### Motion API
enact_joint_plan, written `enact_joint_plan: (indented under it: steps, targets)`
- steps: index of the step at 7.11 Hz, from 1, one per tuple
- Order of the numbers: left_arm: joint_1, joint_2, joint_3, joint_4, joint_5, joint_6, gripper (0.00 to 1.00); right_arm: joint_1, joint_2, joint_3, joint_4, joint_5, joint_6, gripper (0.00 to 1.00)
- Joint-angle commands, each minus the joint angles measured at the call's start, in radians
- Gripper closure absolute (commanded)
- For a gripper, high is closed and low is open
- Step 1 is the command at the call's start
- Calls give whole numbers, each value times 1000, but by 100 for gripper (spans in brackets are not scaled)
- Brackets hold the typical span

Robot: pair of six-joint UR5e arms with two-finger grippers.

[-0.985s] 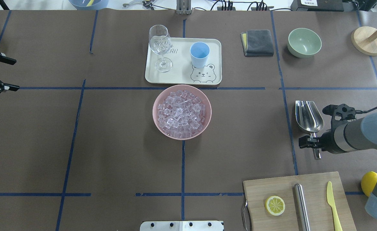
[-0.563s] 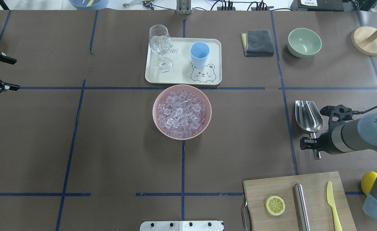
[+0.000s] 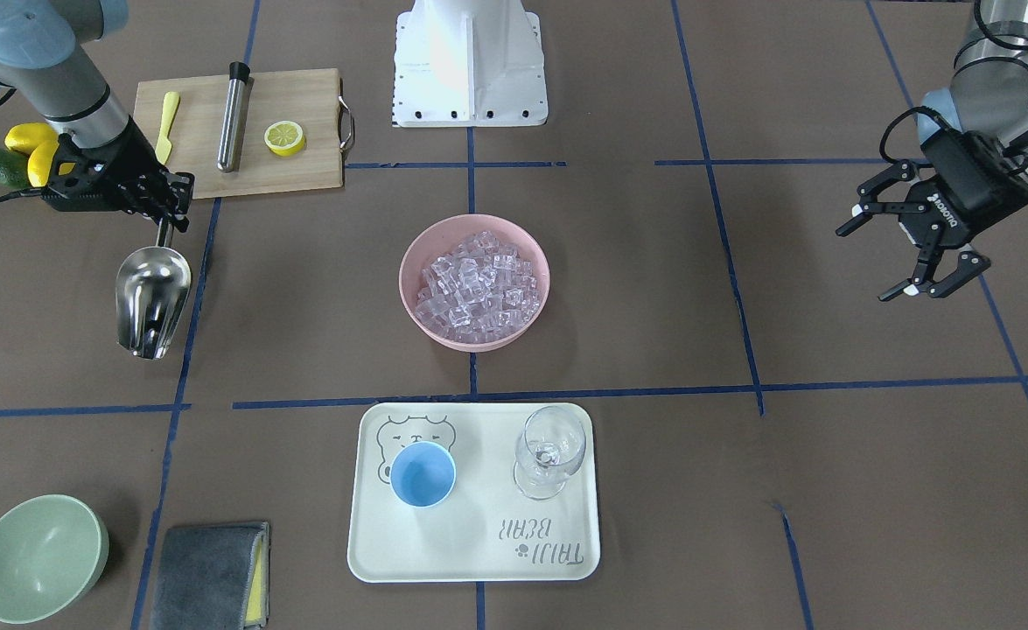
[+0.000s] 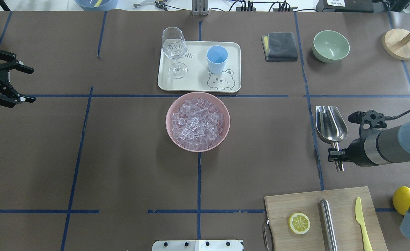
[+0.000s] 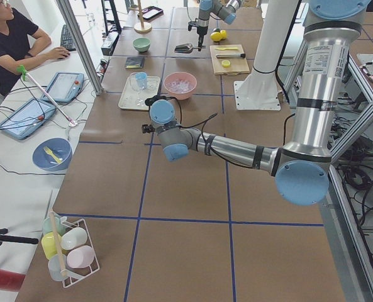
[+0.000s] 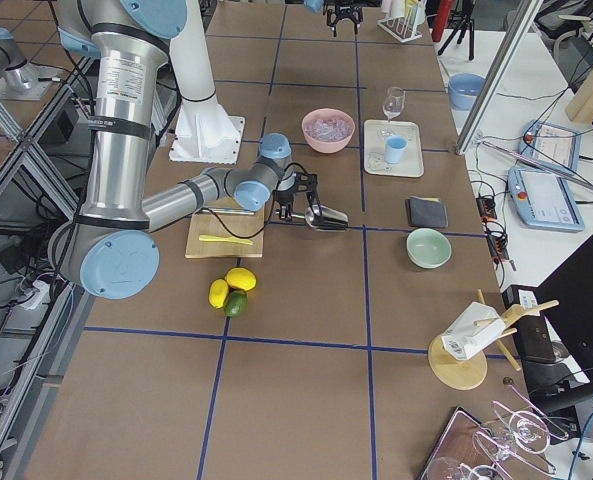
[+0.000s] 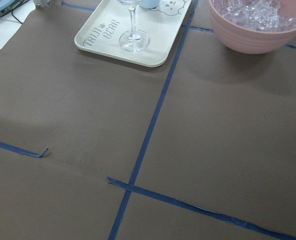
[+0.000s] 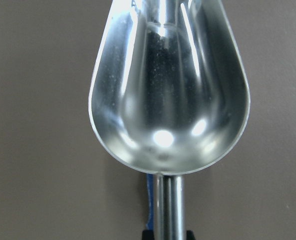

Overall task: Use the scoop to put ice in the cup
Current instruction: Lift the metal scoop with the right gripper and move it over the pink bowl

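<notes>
Since the right pincer [image 4: 334, 154], clamped on the scoop [image 4: 331, 122], has shifted it, ice [image 4: 198, 122] should come next; left pincer [image 4: 30, 85] gapes apart.

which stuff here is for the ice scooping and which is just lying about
For the job: scoop, in the right tool; ice in the pink bowl; cup on the tray.

Lying about: wine glass, green bowl, grey cloth, cutting board with lemon half, steel cylinder and yellow knife, whole lemon.
</notes>
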Motion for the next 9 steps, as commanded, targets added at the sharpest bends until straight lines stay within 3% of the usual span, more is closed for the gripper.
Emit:
enact_joint_plan:
  steps: [1, 2, 4, 7, 9]
  targets:
    - [128, -109, 43, -1, 54, 0, 0, 50, 6, 71, -7, 33, -83, 100]
    - [217, -144, 47, -1, 143, 0, 0, 81, 6, 87, -6, 47, -103, 100]
    - [378, -221, 56, 4, 258, -2, 0, 124, 23, 107, -7, 117, -436, 100]
    - [461, -243, 63, 1, 329, 2, 0, 49, 103, 115, -17, 123, -646, 100]
    - [471, -246, 63, 1, 349, 2, 0, 22, 164, 117, -29, 123, -666, 100]
